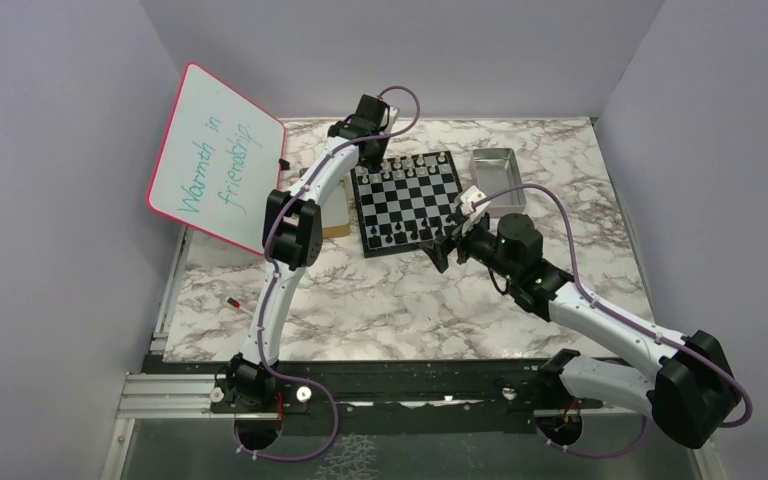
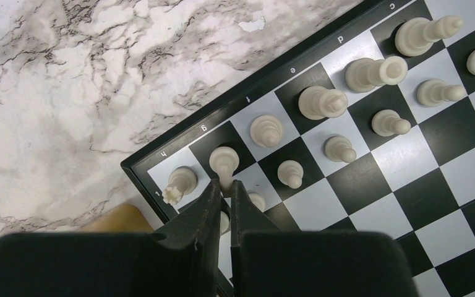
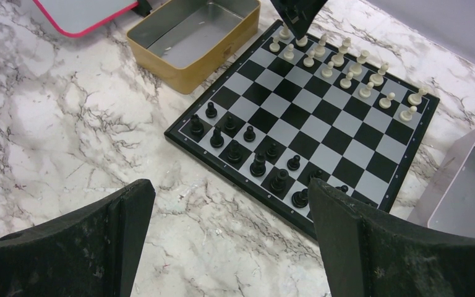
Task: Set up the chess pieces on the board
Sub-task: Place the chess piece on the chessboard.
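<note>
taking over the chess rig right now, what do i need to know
Left gripper: shut, tips at the top of the white piece on the g back-row square; cannot tell whether it pinches it.
Right gripper: open, empty, by the board's near edge.
White pieces stand in two far rows, black pieces in two near rows.
Done: setup looks nearly complete; no pieces seen in the tan tin.
To do: free the g piece, check the black corner that the right wrist view hides.
</note>
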Robot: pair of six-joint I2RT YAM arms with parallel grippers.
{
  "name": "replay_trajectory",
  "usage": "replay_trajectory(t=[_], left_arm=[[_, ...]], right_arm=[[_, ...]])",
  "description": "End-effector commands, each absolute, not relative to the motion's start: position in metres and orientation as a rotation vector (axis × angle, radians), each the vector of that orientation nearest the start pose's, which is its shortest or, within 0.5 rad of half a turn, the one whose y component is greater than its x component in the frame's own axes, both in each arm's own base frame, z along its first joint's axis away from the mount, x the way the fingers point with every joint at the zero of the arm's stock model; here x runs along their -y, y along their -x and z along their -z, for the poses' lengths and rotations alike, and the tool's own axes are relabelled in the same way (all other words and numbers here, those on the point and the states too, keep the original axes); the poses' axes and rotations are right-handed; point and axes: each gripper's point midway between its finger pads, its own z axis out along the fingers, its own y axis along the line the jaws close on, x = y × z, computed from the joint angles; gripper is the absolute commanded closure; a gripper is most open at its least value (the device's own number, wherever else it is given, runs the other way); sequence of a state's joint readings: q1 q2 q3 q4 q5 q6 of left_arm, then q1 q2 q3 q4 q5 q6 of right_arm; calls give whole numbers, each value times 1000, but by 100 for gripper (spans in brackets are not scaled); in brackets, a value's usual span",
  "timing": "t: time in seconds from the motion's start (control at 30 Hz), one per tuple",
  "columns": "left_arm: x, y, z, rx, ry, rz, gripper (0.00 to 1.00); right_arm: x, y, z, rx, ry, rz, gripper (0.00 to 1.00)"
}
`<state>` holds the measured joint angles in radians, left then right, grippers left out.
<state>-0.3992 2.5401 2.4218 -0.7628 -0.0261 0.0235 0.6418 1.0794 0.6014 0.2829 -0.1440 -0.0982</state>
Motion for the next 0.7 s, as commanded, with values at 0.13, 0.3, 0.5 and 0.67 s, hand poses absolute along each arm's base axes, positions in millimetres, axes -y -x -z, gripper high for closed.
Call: replay_trajectory(t=[0.13,0.3,0.5,0.67], left_arm=[[237,-571,-70,-2397,-518,151,86],[237,-572,-69,-2395,-519,150,85],[238,-573,-70,-2386,-520,157,86],[239,-575,-69,-2380,-518,162,88]], right_arm=[[-244,-289,-207,-1605,744,-521,0],[-245,-289,-208,-1599,744,-525,0],[-245,-288,-208,-1598,746,-524,0],[-245,-289,-208,-1599,745,-525,0]])
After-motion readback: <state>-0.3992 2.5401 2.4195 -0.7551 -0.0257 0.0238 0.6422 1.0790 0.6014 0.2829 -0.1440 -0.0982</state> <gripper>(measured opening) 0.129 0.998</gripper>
